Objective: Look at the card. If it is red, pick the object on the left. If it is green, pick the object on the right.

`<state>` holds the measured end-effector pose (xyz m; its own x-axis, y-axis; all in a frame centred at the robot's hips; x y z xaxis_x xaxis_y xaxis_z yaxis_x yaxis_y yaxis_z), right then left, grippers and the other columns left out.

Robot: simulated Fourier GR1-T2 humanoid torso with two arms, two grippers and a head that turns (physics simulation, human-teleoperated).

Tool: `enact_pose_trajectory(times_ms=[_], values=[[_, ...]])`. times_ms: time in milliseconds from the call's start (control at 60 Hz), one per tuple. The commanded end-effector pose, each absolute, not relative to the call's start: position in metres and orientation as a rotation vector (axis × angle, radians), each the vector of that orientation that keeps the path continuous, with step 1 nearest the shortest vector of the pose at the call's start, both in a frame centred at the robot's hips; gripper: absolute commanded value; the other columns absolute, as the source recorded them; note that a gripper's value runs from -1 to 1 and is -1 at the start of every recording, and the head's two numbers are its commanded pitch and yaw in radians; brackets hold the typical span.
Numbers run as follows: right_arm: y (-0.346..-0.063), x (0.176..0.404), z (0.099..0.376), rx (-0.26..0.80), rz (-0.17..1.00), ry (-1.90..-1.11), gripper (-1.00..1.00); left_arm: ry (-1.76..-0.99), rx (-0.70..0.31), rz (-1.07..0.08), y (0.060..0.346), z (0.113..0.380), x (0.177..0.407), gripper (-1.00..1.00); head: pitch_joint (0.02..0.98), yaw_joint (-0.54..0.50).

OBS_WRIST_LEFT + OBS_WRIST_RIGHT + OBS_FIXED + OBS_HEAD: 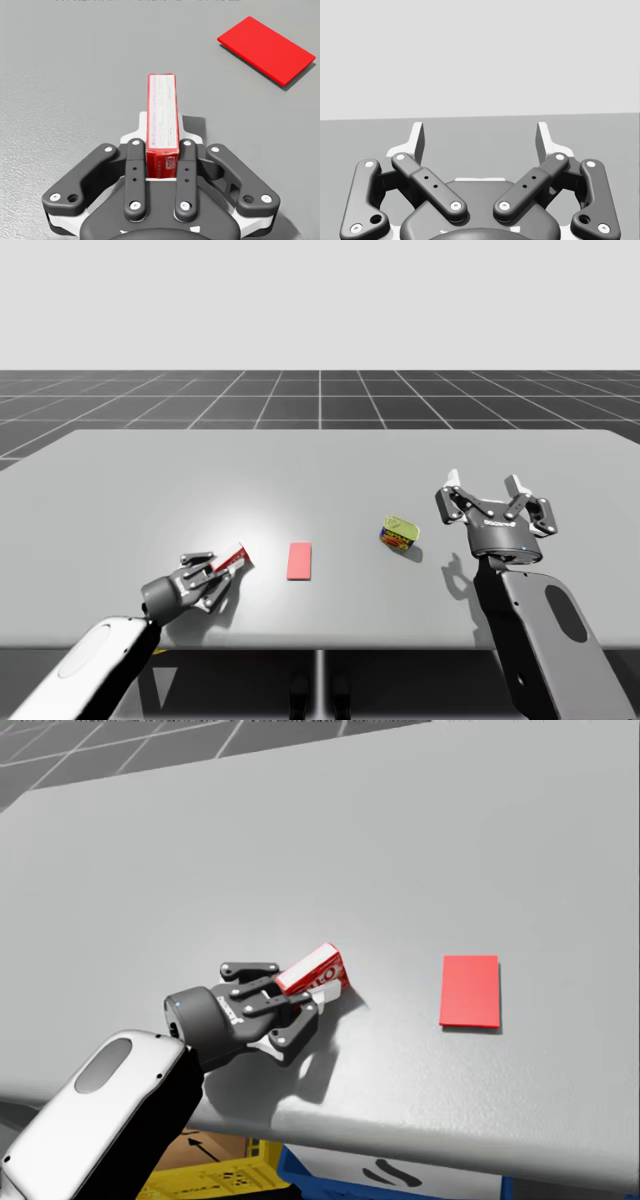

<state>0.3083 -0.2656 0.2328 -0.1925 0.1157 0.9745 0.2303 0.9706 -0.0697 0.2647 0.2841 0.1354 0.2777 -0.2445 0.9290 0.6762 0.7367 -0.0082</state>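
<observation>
Red box (162,107) sits clamped inside left hand (162,147).

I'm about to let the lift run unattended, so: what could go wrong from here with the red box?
1. My left end effector is shut on the middle of the red box; part of it juts ahead of the grip, so it may pivot or slip when lifted.
2. The red card lies close beside the box; a sideways swing could knock it.
</observation>
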Motion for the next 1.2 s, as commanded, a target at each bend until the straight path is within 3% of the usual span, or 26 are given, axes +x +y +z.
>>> enact_pose_trajectory(times_ms=[17, 133, 400, 533, 683, 967, 1200], values=[[-0.266, 0.308, 0.234, -0.259, -0.109, -1.771, -1.0, -1.104, -0.453, -0.654, 0.284, 0.129, 0.264, 0.99, 0.865, 0.34], [-0.267, 0.308, 0.234, -0.258, -0.112, -1.772, -1.0, -1.102, -0.456, -0.657, 0.284, 0.129, 0.264, 1.0, 0.82, 0.34], [-0.268, 0.308, 0.234, -0.259, -0.114, -1.772, -1.0, -1.094, -0.464, -0.676, 0.282, 0.128, 0.262, 1.0, 0.56, 0.36], [-0.269, 0.308, 0.234, -0.258, -0.113, -1.771, -1.0, -1.093, -0.467, -0.684, 0.282, 0.127, 0.26, 1.0, 0.487, 0.37], [-0.269, 0.308, 0.234, -0.241, -0.123, -1.766, -1.0, -1.115, -0.477, -0.69, 0.279, 0.137, 0.258, 1.0, 0.468, 0.38], [-0.271, 0.309, 0.234, -0.222, -0.123, -1.756, -1.0, -1.208, -0.442, -0.759, 0.271, 0.189, 0.261, 1.0, 0.469, 0.38], [-0.273, 0.309, 0.233, -0.223, -0.103, -1.771, -1.0, -1.345, -0.357, -0.749, 0.274, 0.239, 0.276, 1.0, 0.464, 0.39]])
